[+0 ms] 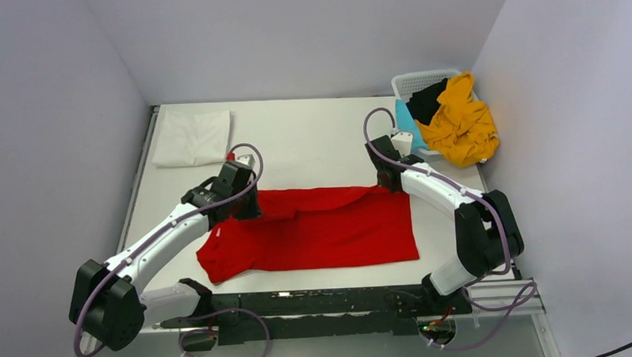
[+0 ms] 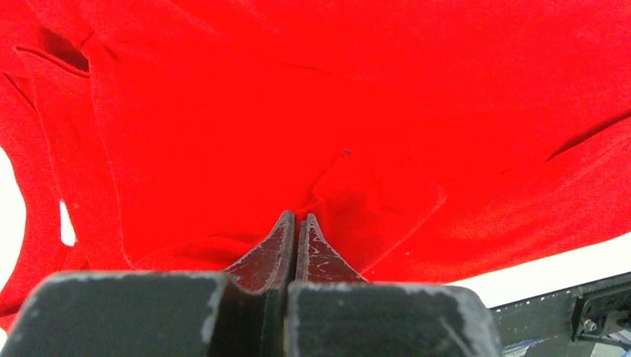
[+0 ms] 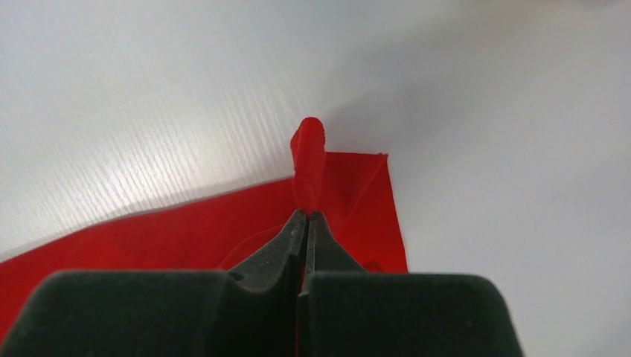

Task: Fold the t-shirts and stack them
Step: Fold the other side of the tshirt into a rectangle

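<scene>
Far edge of bright red cloth t-shirt (image 1: 323,234) pinched: left end by closed left gripper (image 1: 246,209), right corner by closed right gripper (image 3: 306,216).

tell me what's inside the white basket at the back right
The basket holds a crumpled mustard-yellow shirt spilling over its rim, a black shirt behind it and a teal one at the left. Anything beneath them is covered.

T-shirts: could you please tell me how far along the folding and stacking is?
Done: one white shirt lies folded at the far left. In hand: the red shirt lies spread out, left gripper and right gripper both shut on its far edge. Left: yellow shirt, black shirt and teal shirt, heaped in the basket.
</scene>
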You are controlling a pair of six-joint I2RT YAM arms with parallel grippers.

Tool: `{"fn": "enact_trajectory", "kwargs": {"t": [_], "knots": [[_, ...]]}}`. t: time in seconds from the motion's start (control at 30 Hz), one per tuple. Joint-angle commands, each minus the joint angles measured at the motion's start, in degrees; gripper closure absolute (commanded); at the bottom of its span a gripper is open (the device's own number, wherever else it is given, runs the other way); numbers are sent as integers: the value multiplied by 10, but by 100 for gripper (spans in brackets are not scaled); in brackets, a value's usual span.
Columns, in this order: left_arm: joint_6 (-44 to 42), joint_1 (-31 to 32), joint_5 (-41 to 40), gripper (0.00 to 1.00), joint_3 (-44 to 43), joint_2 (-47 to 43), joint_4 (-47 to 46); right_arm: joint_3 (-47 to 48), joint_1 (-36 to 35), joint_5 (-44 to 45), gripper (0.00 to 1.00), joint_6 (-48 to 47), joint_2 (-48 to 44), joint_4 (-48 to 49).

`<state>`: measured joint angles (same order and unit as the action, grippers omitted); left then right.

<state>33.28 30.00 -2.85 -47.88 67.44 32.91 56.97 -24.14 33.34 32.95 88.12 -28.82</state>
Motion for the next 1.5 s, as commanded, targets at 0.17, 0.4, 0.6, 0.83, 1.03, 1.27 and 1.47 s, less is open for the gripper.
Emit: {"fn": "enact_trajectory", "kwargs": {"t": [0.17, 0.4, 0.6, 0.83, 1.03, 1.27, 1.47], "knots": [[28, 19, 16, 100, 23, -64, 59, -37, -26, 24, 100, -26, -59, 16], [42, 28, 32, 100, 68, -86, 64, -53, -37, 38, 100, -14, -78, -11], [41, 33, 66, 100, 106, -79, 43, -76, -41, 27, 98, -5, -81, -27], [31, 34, 109, 64, 116, -76, 72, -110, -49, 53, 64, 109, -105, -158], [13, 36, 99, 1, 72, -165, 129, -121, -51, 63, 1, 223, -213, -290], [32, 30, 15, 0, 47, -119, -5, -187, -49, -149, 0, 19, -319, 58], [35, -2, 71, 1, 22, 32, -53, -192, -48, -285, 0, -3, -216, 204]]}}
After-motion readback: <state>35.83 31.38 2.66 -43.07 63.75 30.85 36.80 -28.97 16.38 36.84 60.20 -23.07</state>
